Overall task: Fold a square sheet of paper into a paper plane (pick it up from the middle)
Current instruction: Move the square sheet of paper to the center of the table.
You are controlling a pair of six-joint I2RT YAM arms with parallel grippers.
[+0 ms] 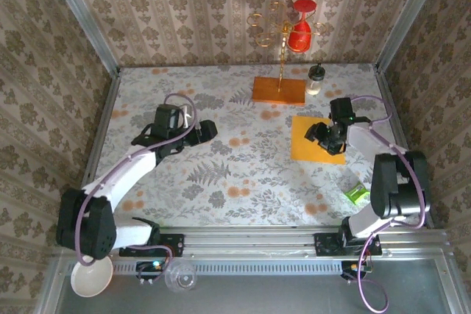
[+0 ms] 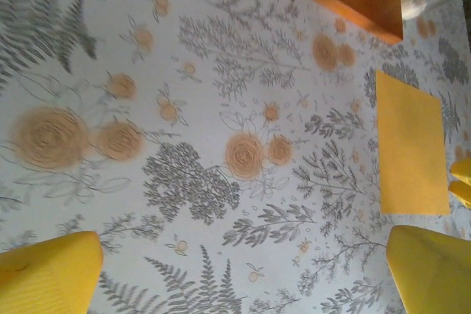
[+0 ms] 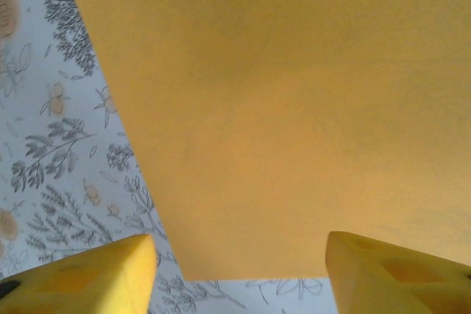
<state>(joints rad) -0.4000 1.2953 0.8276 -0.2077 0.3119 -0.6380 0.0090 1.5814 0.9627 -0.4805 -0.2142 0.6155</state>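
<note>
Zero folds are on record. The square sheet of paper (image 1: 305,145) lies flat and uncreased on the table (image 1: 221,182), all four edges straight, at about 3 o'clock from the table's centre. It sits near the wooden block (image 1: 280,90), which is at 11 o'clock from it, and does not touch it.

You have the right gripper (image 1: 327,136) placed over the sheet, toward its 3 o'clock side. In the right wrist view the yellow fingers (image 3: 96,277) are spread wide with nothing between them, so the pincer is open and grips nothing. Whether the fingertips touch the paper cannot be told from these pictures.

Your left gripper (image 1: 199,129) is at 9 o'clock from the sheet, well apart from it, over bare patterned table. Its jaws are likewise parted and empty, and its wrist camera looks across at the sheet.

Assessment: the task stands at its opening step. The pick-up from the middle is not yet done. Every crease remains outstanding: centre fold, nose folds and wings. You should expect thin paper lying flat to resist a pinch and to slide rather than lift.
</note>
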